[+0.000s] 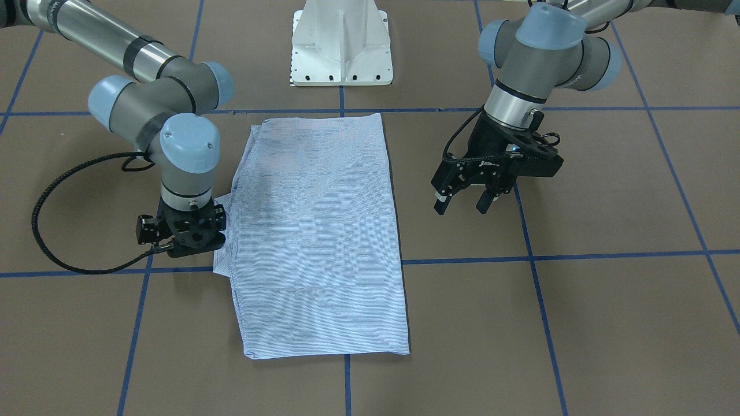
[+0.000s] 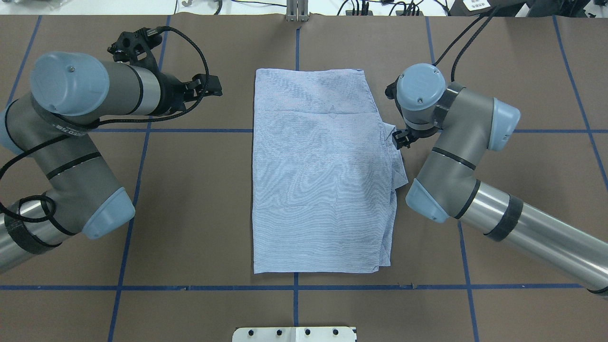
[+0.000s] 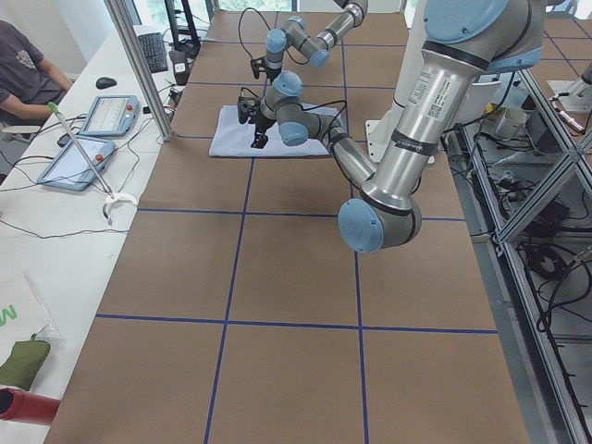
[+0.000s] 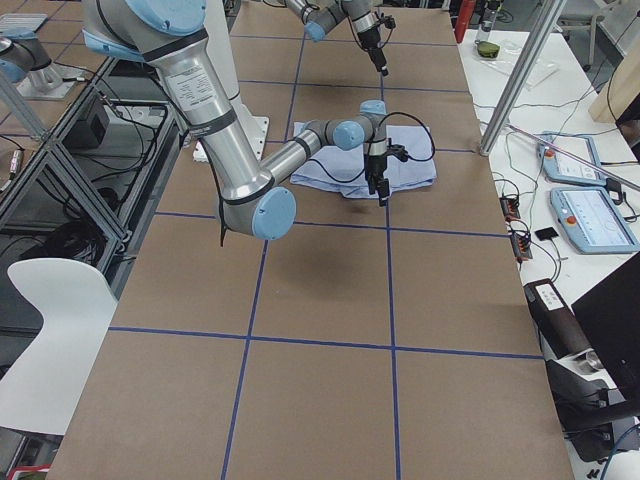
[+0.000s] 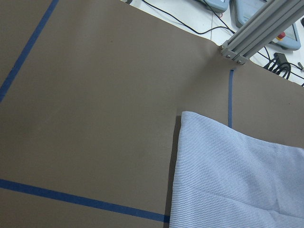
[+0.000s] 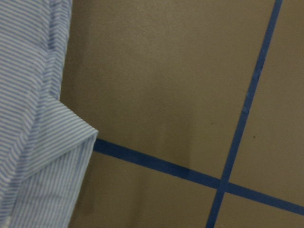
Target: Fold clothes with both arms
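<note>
On the left, the left gripper (image 1: 463, 203) hangs above the table (image 2: 199, 199), jaws spread and empty, well apart from the cloth. In the middle lies the shirt (image 2: 323, 180), folded into a long rectangle, its long axis running straight out from the robot's base. On the right, the right gripper (image 2: 401, 138) points down just beside the flap (image 2: 398, 164) jutting from that long edge. Whether its fingers are open or closed cannot be told, but it holds nothing. It is clearly the nearer one, and the flap probably needs carrying leftward.
</note>
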